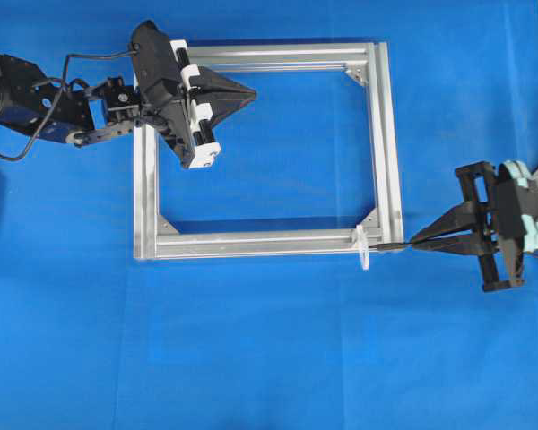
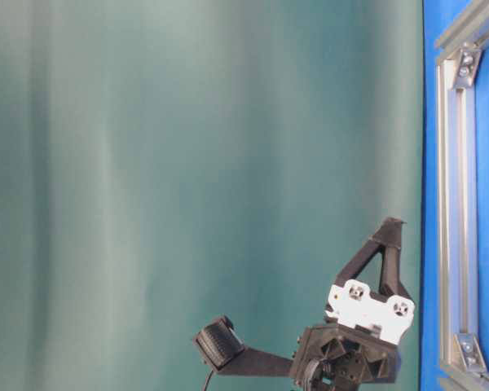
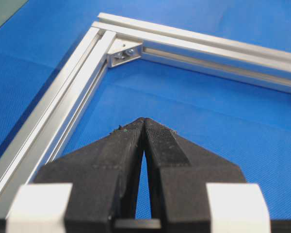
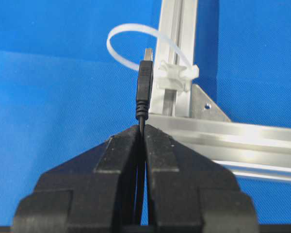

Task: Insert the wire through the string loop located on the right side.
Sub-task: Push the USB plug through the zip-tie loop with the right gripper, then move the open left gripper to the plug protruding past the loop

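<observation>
My right gripper (image 1: 413, 241) is shut on the wire (image 1: 391, 244), a thin black cable. Its plug tip (image 4: 144, 81) sticks out past the fingertips of that gripper (image 4: 143, 127). The white string loop (image 1: 363, 247) stands on the aluminium frame's (image 1: 260, 242) near bar by the right corner. The plug points at the loop's (image 4: 121, 29) opening from just right of it; in the overhead view the tip sits slightly short of the loop. My left gripper (image 1: 250, 91) hovers shut and empty inside the frame's far left corner. The same left gripper (image 3: 144, 120) shows its tips pressed together.
The rectangular frame (image 3: 68, 97) lies flat on the blue cloth, with silver corner brackets (image 3: 123, 53) inside its corners. The left arm (image 1: 36, 98) reaches in from the far left. In the table-level view the left gripper (image 2: 389, 232) hangs above the frame (image 2: 456, 204).
</observation>
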Available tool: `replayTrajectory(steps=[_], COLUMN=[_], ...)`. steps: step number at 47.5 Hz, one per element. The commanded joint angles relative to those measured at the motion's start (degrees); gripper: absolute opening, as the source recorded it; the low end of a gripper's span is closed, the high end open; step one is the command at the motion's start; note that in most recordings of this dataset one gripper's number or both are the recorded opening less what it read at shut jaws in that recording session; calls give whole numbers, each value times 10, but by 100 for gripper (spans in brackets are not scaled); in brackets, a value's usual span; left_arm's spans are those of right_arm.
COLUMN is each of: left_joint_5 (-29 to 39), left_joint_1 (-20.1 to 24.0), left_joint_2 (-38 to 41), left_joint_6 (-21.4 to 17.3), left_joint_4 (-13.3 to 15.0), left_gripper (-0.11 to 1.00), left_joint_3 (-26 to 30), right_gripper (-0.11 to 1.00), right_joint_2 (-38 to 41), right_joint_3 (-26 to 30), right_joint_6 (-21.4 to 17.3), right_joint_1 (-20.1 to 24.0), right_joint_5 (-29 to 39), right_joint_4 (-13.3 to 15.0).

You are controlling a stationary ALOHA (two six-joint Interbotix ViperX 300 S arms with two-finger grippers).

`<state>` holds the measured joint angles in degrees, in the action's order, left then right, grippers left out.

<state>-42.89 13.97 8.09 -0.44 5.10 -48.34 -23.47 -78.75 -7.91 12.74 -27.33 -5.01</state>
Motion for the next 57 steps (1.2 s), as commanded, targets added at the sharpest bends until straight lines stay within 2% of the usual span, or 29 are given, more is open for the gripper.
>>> replayTrajectory(steps=[1,13,20,37,47,57], left_joint_5=[-6,-6,-6,-6,-6,-6], left_joint_1=[-2,-3,-2,-13,-49,-127], left_joint_2=[-16,-16,-16,-16,-16,-16], left_joint_6=[0,0,1,9,20,41], left_joint_4=[-2,-2,-2,-2,-1,-1], left_gripper=[0,0,0,0,0,0], left_joint_3=[10,11,11,10,5,4], right_gripper=[-3,-3,-3,-3,-3,-3], right_joint_2=[18,92,120,126,126,126], right_joint_3=[22,63,85,91,91,91], right_joint_6=[-1,0,0,0,0,0], right_joint_1=[-1,-5,-6,-6,-5,-6], right_joint_5=[-13,-59,-59,-61,-61,-60], right_joint_4=[-3,-25,-25,-25,-25,-25])
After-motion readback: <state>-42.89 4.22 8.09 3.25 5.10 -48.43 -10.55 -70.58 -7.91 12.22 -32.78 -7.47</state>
